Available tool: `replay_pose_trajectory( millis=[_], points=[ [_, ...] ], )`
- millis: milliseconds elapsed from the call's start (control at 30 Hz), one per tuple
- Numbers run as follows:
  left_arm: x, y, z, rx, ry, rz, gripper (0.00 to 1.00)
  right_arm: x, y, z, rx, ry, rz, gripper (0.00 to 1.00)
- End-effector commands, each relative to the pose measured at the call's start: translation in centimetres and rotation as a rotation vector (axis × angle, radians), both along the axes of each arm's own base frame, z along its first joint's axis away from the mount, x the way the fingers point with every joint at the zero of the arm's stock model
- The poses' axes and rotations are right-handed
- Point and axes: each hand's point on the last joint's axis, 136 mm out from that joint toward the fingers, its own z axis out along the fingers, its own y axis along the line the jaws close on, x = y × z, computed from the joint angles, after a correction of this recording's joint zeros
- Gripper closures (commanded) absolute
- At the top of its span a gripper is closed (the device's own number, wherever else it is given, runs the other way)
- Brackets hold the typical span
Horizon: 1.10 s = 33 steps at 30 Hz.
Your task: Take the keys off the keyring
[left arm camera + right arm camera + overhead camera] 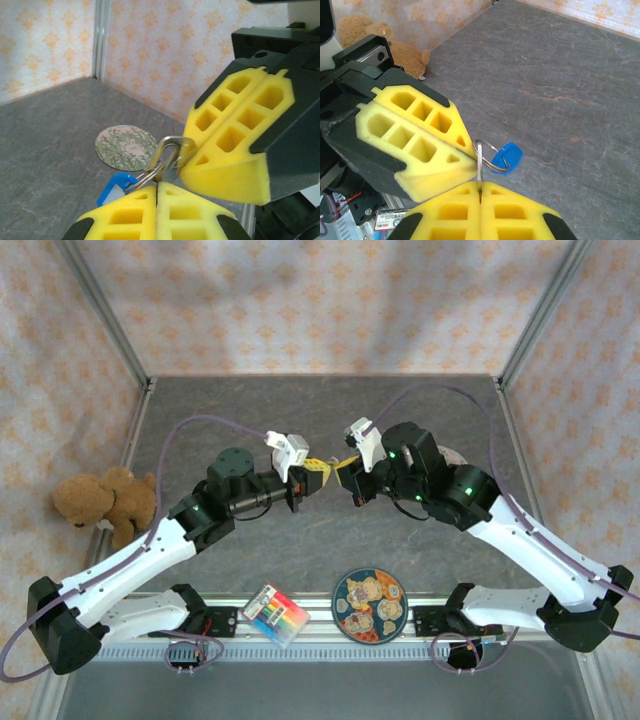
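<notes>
Finds left gripper (157,192) clamped shut on the blue-tagged keyring (509,155) and right gripper (480,190) pinched shut on the key (479,167), both aloft over mid-table, at 12 o'clock from the patterned plate (369,606). Rates task as unfinished: key apparently threaded on the loop, keyring at 3 o'clock of it in the right wrist view, separation outstanding. Reads no brand or wording; print on the coloured box (276,615) at 9 o'clock of the plate too small.

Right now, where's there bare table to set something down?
Bare: the far strip behind the left gripper and right gripper, and the middle patch between them and the patterned plate. Crowded: the near edge, with colourful box, plate and arm bases; teddy bear at left.
</notes>
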Motion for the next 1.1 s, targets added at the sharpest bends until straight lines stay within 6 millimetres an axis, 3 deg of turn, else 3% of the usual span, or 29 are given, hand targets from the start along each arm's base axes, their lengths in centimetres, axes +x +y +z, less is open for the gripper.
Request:
replay_pose_trajectory(
  millis=[0, 367, 400, 433, 533, 600, 867, 1067],
  points=[
    [0.2, 0.9, 1.2, -0.027, -0.066, 0.042, 1.00, -0.6, -0.2, 1.4, 0.057, -0.001, 0.000, 1.00],
    [-0.8, 2.0, 1.0, -0.062, -0.066, 0.056, 1.00, -0.3, -0.5, 1.5, 0.101, 0.033, -0.008, 1.00],
    [-0.7, 2.0, 1.1, -0.070, -0.065, 0.061, 0.97, -0.4, -0.4, 1.5, 0.101, 0.034, -0.002, 1.00],
    [-0.7, 2.1, 1.4, -0.077, -0.069, 0.063, 0.84, -0.4, -0.4, 1.4, 0.100, 0.037, 0.001, 1.00],
    [-0.9, 1.7, 2.1, -0.083, -0.069, 0.041, 0.62, -0.5, -0.3, 1.2, 0.097, 0.045, 0.006, 1.00],
    [-0.9, 1.4, 2.4, -0.079, -0.065, 0.025, 0.58, -0.7, -0.2, 1.2, 0.100, 0.046, 0.017, 1.00],
    [-0.5, 0.1, 3.0, -0.074, -0.062, -0.013, 0.54, -1.0, 0.2, 1.1, 0.102, 0.053, 0.045, 1.00],
    [-0.1, -0.6, 2.8, -0.060, -0.053, -0.027, 0.69, -1.1, 0.1, 1.3, 0.105, 0.048, 0.045, 1.00]
  ],
)
